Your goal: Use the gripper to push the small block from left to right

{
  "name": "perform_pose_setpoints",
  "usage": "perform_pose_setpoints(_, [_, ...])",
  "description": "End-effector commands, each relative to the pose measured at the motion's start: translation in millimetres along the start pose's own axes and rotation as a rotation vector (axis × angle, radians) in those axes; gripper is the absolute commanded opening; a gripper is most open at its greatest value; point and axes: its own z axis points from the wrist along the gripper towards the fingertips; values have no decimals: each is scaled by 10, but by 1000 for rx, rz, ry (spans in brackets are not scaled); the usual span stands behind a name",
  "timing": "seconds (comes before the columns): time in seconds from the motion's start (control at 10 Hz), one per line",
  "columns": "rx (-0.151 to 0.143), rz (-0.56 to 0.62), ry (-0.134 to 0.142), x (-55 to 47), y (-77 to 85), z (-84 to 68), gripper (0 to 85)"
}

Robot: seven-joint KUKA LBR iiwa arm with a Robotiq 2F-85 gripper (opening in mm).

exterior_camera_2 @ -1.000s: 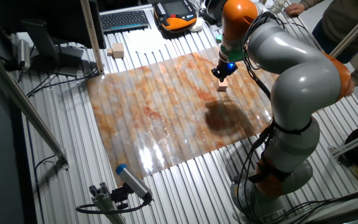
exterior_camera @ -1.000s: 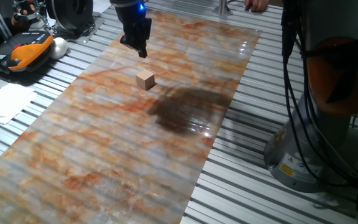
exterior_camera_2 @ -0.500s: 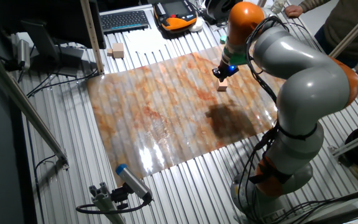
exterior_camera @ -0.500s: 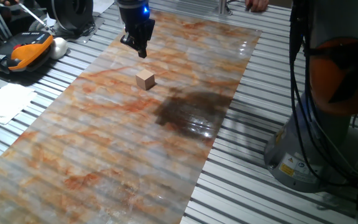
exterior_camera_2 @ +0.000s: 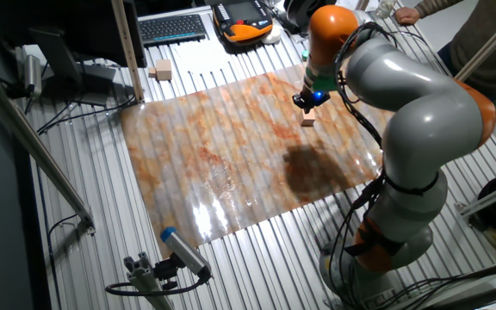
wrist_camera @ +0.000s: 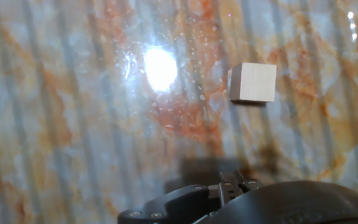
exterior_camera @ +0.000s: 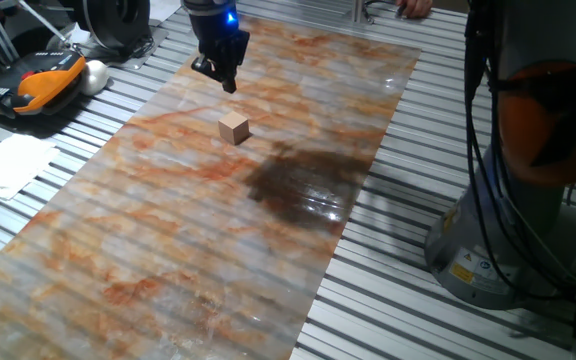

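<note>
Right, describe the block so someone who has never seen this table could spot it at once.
Start at the marbled orange-and-grey sheet laid over the ribbed metal table. The block sits on that sheet, between the dark gripper and a large dark patch. It is a small, plain light-tan wooden cube, the only loose thing on the sheet.
</note>
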Motion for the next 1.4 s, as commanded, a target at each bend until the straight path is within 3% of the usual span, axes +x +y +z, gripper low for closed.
perform_pose_setpoints(0.0, [3,2,-8,-1,0,3,0])
perform_pose_setpoints(0.1, [20,6,-31,-1,0,3,0])
perform_pose_setpoints(0.4, [45,27,-42,-1,0,3,0])
perform_pose_setpoints(0.8, [45,-62,-1,-1,0,3,0])
perform_pose_setpoints(1.2, [11,-149,-22,-303,-453,252,0])
perform_pose_setpoints(1.3, [-4,-168,-19,-431,-567,285,0])
